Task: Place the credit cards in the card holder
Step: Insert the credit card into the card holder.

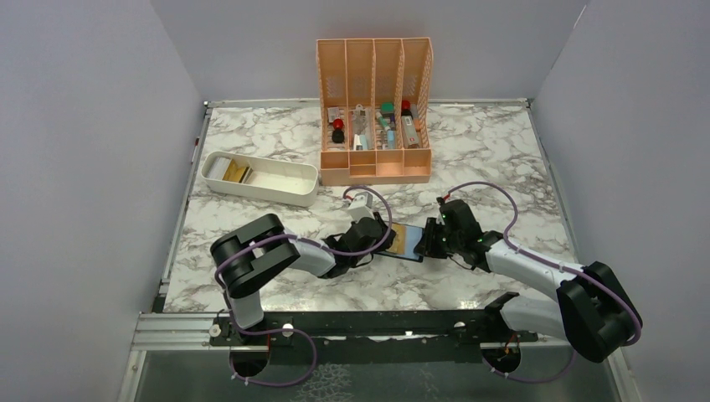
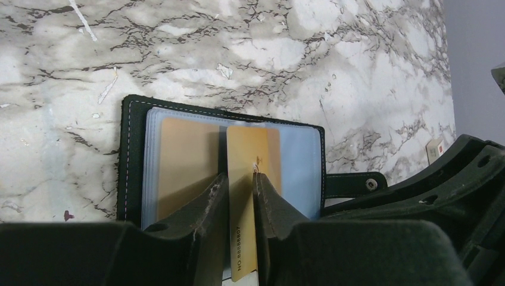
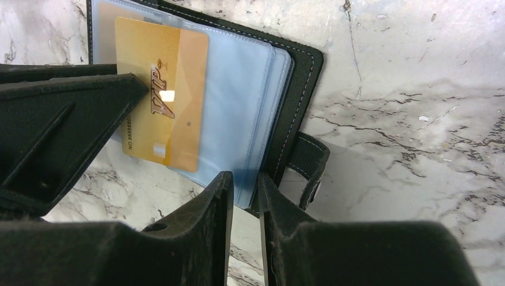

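Observation:
The black card holder (image 1: 408, 243) lies open on the marble between my two grippers, bluish sleeves up. A gold credit card (image 2: 246, 152) marked VIP (image 3: 149, 89) sits partly slid into a sleeve, its left long side sticking out. Another gold card (image 2: 184, 155) rests fully inside a pocket. My left gripper (image 2: 241, 174) stands over the sticking-out card, jaws slightly apart, with the card's face showing flat through the gap. My right gripper (image 3: 245, 174) is part open at the near corner of the card holder (image 3: 301, 77), by its clasp tab (image 3: 309, 167).
A white oblong tray (image 1: 289, 194) at the back left has more gold cards (image 1: 237, 172) in it. A tall orange slotted organiser (image 1: 374, 59) with small items stands at the back centre. Grey walls close in both sides.

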Controlling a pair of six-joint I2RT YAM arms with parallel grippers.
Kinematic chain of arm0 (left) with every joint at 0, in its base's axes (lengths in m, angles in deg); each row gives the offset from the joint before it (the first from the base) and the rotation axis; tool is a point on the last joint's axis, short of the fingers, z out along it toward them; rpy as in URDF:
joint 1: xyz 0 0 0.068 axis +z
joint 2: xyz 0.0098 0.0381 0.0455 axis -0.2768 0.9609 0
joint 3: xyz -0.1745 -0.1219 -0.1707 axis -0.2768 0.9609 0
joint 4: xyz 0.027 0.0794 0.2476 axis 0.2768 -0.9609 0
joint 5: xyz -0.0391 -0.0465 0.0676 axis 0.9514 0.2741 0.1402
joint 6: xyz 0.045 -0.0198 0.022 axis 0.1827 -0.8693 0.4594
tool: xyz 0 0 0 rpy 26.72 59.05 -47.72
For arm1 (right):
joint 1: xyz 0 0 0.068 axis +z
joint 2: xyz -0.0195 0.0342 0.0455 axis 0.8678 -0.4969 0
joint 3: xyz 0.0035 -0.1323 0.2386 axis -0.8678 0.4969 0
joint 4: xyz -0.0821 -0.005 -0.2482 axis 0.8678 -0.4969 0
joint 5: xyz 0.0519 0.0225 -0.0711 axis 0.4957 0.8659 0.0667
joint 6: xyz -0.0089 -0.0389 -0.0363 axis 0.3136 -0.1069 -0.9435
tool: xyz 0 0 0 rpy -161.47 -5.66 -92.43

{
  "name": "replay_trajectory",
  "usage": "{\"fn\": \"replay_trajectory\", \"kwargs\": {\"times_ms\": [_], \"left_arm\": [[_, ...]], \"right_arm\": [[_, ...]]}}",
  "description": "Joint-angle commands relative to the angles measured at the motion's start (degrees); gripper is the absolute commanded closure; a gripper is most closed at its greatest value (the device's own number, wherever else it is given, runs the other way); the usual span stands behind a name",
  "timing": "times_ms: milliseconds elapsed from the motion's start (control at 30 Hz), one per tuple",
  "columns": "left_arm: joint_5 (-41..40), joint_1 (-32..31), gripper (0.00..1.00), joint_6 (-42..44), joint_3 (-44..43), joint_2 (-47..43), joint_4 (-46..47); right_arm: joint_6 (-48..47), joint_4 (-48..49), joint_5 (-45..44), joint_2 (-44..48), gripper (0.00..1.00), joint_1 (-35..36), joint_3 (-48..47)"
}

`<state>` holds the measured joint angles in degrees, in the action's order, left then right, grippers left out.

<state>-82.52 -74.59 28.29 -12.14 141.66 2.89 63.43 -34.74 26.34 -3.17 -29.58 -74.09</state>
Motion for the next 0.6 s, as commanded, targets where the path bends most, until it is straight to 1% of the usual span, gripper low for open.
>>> {"fn": "replay_trajectory", "kwargs": {"times_ms": [0,67,167,200,333,467,567], "left_arm": [[1.65,-0.54,0.70,2.88,0.50,-1.42,-0.86],[1.72,-0.54,0.66,3.94,0.83,-3.10,-1.23],[1.90,-0.50,0.62,4.68,1.21,-3.56,-2.01],[2.08,-0.54,0.61,4.68,1.38,-5.13,-2.08],[2.91,-0.54,0.59,4.64,1.80,-5.66,-2.34],[4.17,-0.54,0.58,6.41,0.39,-4.67,-2.35],[5.16,-0.54,0.58,7.33,-1.13,-3.52,-2.75]], "right_arm": [[-0.37,-1.50,0.59,0.69,0.73,0.13,-0.21],[-0.48,-2.64,0.27,1.77,0.72,0.13,-0.81],[-0.25,-4.37,-0.20,3.74,0.67,0.13,-1.73],[-0.08,-4.51,-0.37,4.10,0.66,0.13,-1.86],[0.49,-5.01,-2.29,4.33,0.66,0.13,-2.02],[1.54,-4.41,-5.63,3.99,0.66,0.13,-1.25],[1.98,-3.70,-5.96,3.30,0.64,0.13,-0.84]]}}
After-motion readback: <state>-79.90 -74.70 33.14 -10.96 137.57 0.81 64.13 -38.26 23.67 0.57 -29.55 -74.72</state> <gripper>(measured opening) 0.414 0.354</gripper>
